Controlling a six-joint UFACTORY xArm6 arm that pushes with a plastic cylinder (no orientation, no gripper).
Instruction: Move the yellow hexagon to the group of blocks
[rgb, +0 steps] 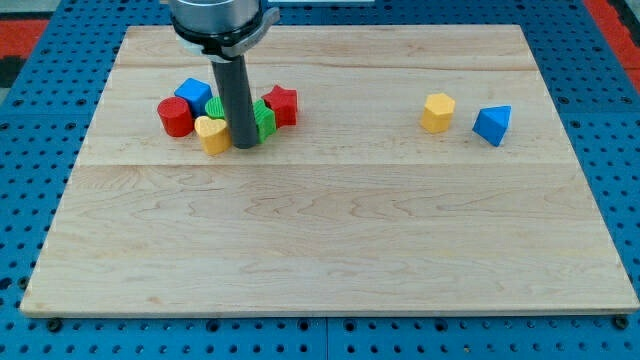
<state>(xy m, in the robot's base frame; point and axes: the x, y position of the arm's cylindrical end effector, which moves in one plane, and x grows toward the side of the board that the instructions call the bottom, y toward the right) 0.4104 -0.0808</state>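
Note:
The yellow hexagon (437, 112) sits on the wooden board (330, 240) at the view's right, with a blue triangle block (492, 124) just to its right. A group of blocks lies at the view's upper left: a red cylinder (175, 116), a blue cube (192, 95), a yellow heart (212, 133), a green block (262, 118) partly hidden by the rod, another green bit (215, 107) behind it, and a red star (281, 104). My tip (243, 146) rests in this group, between the yellow heart and the green block, far left of the yellow hexagon.
The board lies on a blue perforated table (30, 200). The arm's round body (218, 20) hangs over the board's top edge above the group.

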